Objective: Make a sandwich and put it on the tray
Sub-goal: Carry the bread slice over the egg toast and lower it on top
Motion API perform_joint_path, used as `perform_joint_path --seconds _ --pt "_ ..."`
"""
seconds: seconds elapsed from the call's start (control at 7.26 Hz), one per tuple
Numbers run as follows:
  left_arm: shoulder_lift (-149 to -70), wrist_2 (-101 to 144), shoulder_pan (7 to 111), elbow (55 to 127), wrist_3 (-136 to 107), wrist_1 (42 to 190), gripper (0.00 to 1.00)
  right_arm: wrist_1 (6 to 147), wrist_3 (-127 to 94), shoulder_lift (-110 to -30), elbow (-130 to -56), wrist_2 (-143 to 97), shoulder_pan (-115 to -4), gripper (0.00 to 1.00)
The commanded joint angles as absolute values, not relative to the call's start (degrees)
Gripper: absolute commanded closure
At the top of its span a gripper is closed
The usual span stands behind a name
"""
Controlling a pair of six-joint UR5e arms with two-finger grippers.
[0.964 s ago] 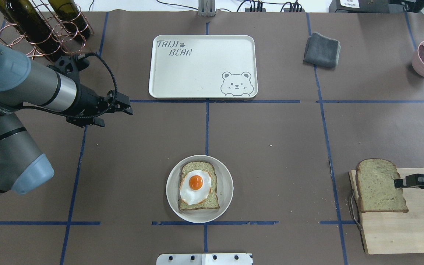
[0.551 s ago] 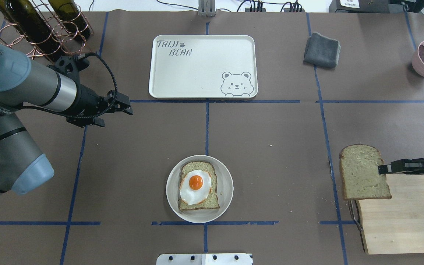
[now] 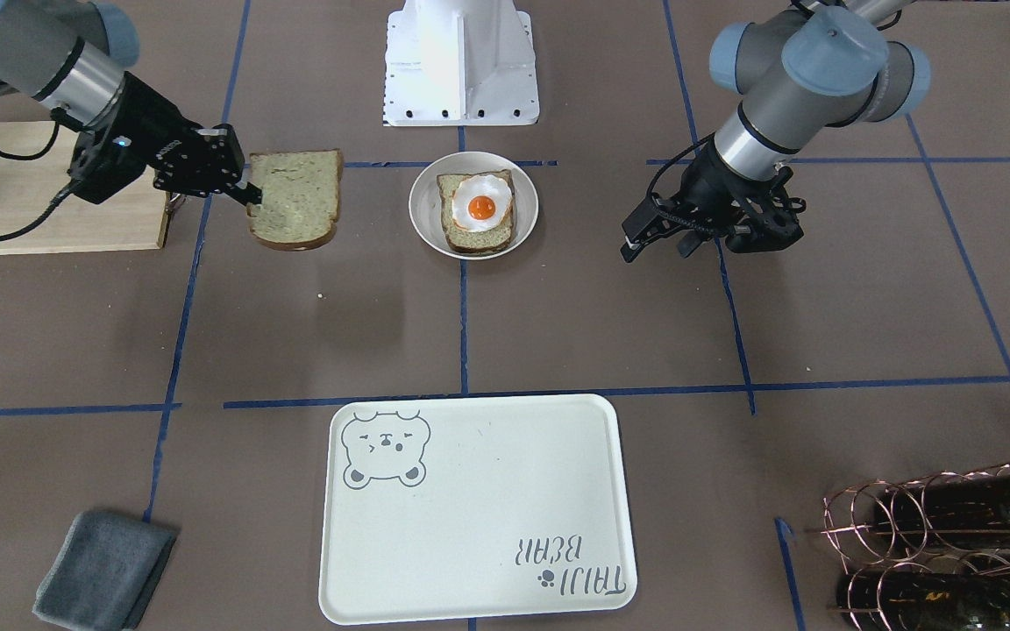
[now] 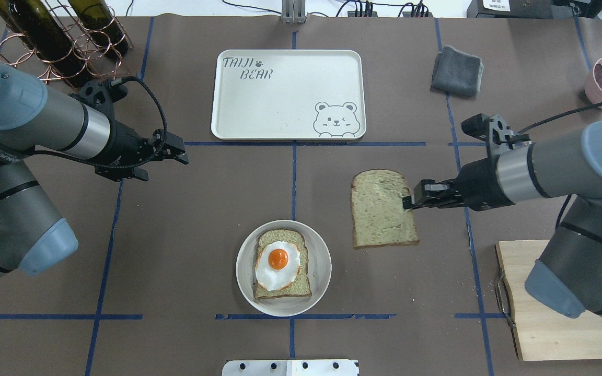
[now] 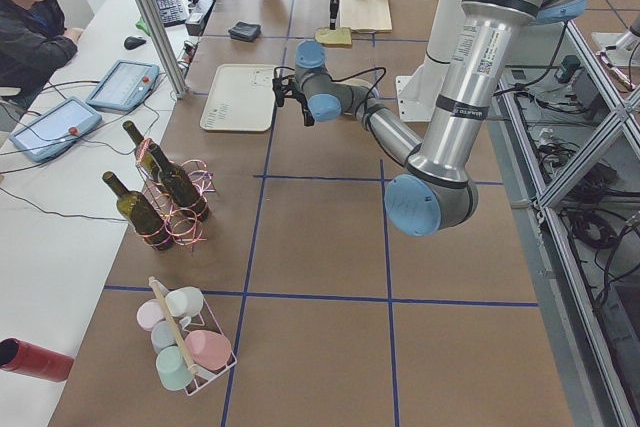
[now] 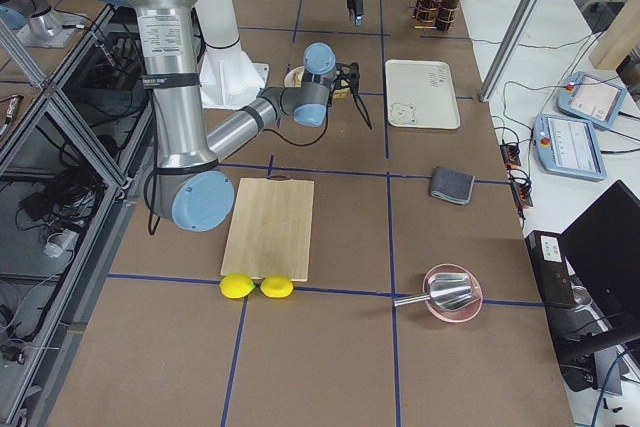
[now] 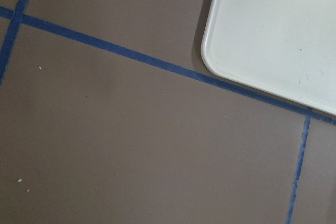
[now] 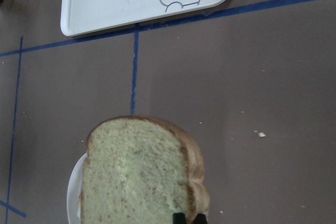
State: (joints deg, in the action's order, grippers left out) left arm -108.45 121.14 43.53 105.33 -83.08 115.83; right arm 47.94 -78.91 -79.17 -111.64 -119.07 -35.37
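Two slices of pale greenish-tan bread with dark brown crust are in play, and only one sits where it belongs. That lower slice (image 4: pixel 301 286) lies on the small round white plate (image 4: pixel 323 271) near the robot's edge of the brown desk (image 4: pixel 201 209), with the white fried egg (image 4: pixel 278 263) on top, orange yolk up. The upper slice (image 4: pixel 382 209) is off the desk, held flat by its edge in the right hand (image 4: pixel 409 202), whose fingers are pinched narrowly on the crust. It hangs beside the plate on the robot's right and a little farther out, not over the egg. So the step in hand looks like the carry of the lid slice to the stack. Next it has to cross until it is square above the egg, then go down for a gentle release so the egg does not slide. Over on the other side the left hand (image 4: pixel 178 149) hovers well apart, fingers spread, holding nothing. At the far side lies the large cream-white rectangular tray (image 4: pixel 280 99) with its grey bear drawing, and no sandwich is on it yet.
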Motion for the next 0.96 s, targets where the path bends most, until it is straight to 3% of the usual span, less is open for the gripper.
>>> perform_joint_path --seconds 0.0,0.28,0.83 --pt "-108.5 121.2 43.5 105.0 -83.1 115.9 0.00 60.0 -80.5 -69.3 -110.7 -106.3 -23.3 1.00" --pt "-108.5 121.2 43.5 104.9 -83.1 115.9 0.00 64.1 -80.6 -64.1 -106.9 -101.6 -19.1 1.00" --pt "-108.5 121.2 43.4 103.8 -83.0 116.3 0.00 63.6 -80.5 -61.7 -102.1 -100.1 -18.5 1.00"
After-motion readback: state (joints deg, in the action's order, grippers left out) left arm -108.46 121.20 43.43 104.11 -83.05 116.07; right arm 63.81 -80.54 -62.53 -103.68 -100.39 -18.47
